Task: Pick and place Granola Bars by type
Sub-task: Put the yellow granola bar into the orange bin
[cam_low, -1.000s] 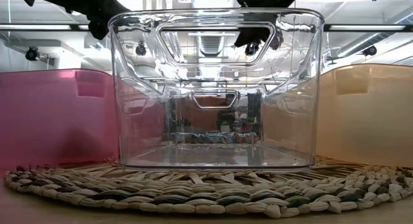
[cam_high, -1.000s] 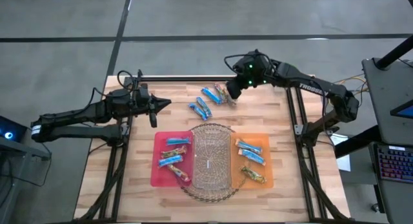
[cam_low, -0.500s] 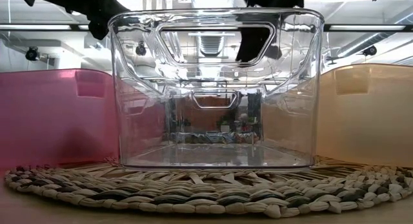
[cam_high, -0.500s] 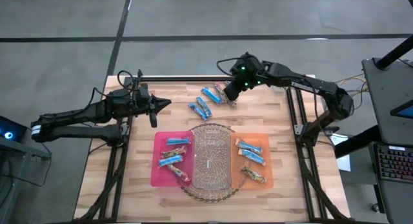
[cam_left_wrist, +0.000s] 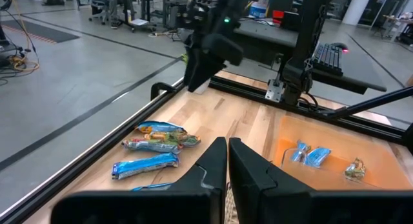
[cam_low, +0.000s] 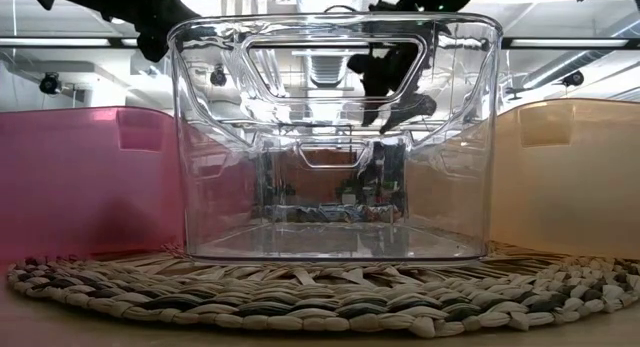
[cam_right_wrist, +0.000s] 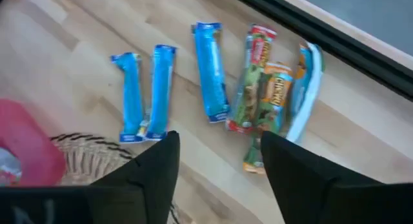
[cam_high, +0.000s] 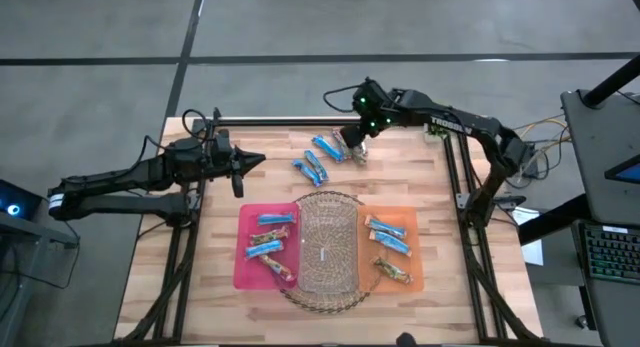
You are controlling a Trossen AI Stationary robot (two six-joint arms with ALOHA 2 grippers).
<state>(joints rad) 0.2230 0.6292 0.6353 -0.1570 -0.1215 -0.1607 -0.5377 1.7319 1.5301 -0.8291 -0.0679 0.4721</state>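
Right pincer point(cam_high: 350, 139) hangs released over the loose Granola Bars point(cam_right_wrist: 261, 95), probably lining up a brown one; left pincer point(cam_high: 240, 164) waits clenched above the tabletop point(cam_high: 420, 177).

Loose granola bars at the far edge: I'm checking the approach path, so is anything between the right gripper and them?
Nothing visible. The right gripper, fingers apart, hangs well above the loose granola bars lying flat on bare table. The left gripper waits shut, well off to the side.

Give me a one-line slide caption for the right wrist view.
Open right gripper hovers over six loose granola bars on the wooden table.
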